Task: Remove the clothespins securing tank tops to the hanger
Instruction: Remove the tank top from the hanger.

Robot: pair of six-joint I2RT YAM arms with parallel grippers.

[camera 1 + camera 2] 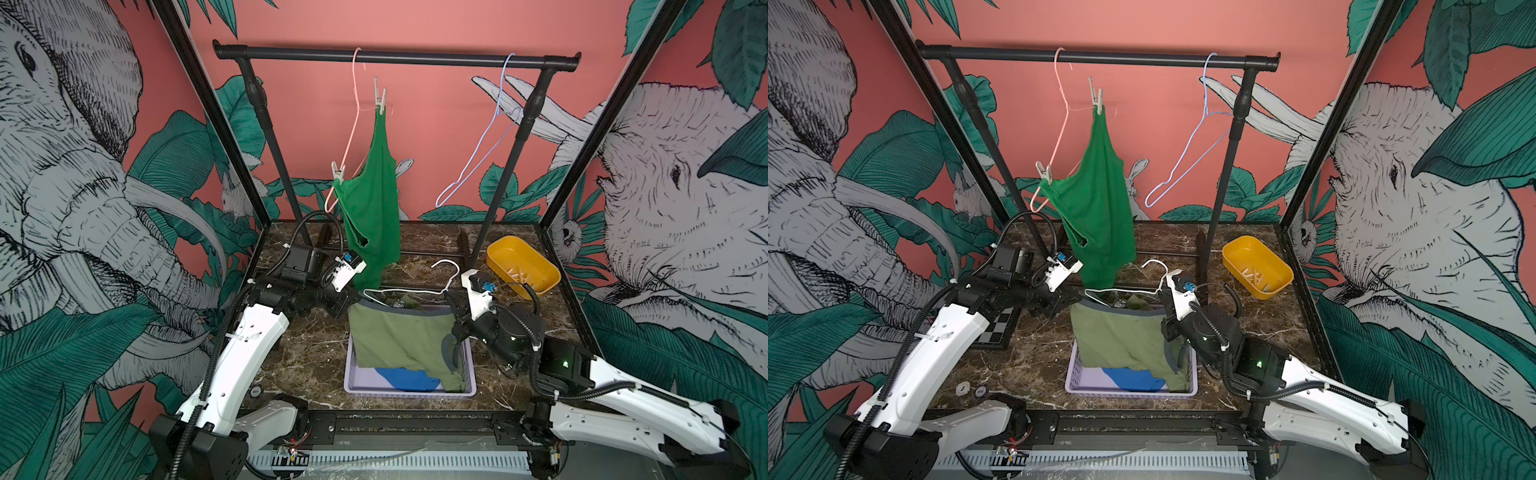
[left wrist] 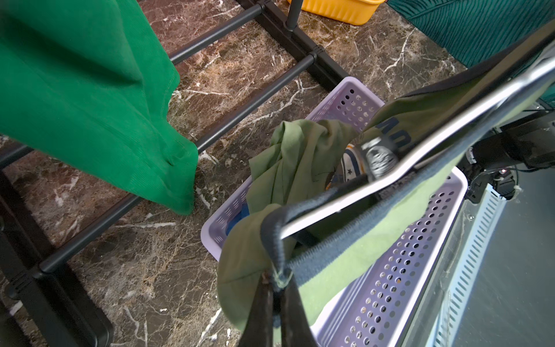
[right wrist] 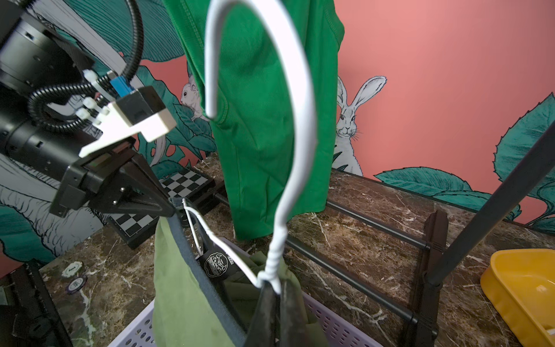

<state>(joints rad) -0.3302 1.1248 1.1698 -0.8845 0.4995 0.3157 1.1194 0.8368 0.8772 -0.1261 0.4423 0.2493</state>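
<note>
**A:** The left hand (image 2: 275, 281) is pinched shut on the grey trim of the olive top (image 1: 399, 336), right at the tip of the white hanger (image 3: 308, 123). I see no clip there.

**B:** A hard tug might drag the hanger along, so the top wouldn't slide off into the lilac basket (image 1: 374, 390).

**A:** Behind, two clothespins (image 1: 380, 99) pin the bright green top (image 1: 372, 195) to the pink hanger (image 1: 352, 129), its hem just beside that hand.

**B:** A swing could snag it. The right hand (image 3: 274, 290) is closed on the white hanger's twisted neck, and thin wire may rotate in that grip. Loose pins lie in the yellow tub (image 1: 511, 257).
</note>
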